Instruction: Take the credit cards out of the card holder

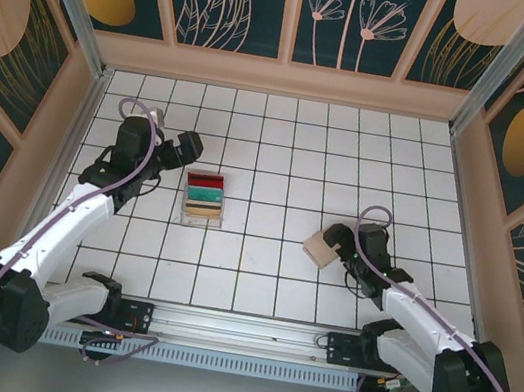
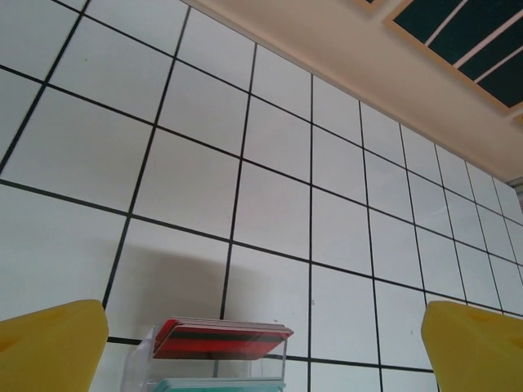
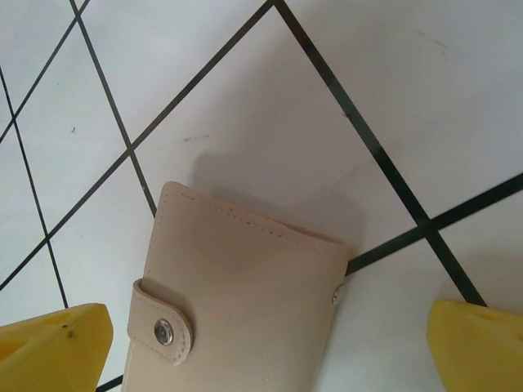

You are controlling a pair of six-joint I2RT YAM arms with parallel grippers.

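Standing by the table, I see the credit cards [image 1: 205, 196], red, teal and tan, sitting in a clear tray [image 1: 201, 225] near the left gripper [image 1: 181, 148], whose jaws gape wide and empty. The card holder [image 1: 320, 248] lies flat, snap tab [image 3: 163, 331] fastened, under the right gripper [image 1: 338, 242], equally wide and empty. Unloading looks finished, though whether any card hides inside I cannot tell.

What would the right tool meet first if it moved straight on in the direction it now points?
Most likely the card holder: it lies closed, directly ahead of the open right tool, though the gap to it is unclear.
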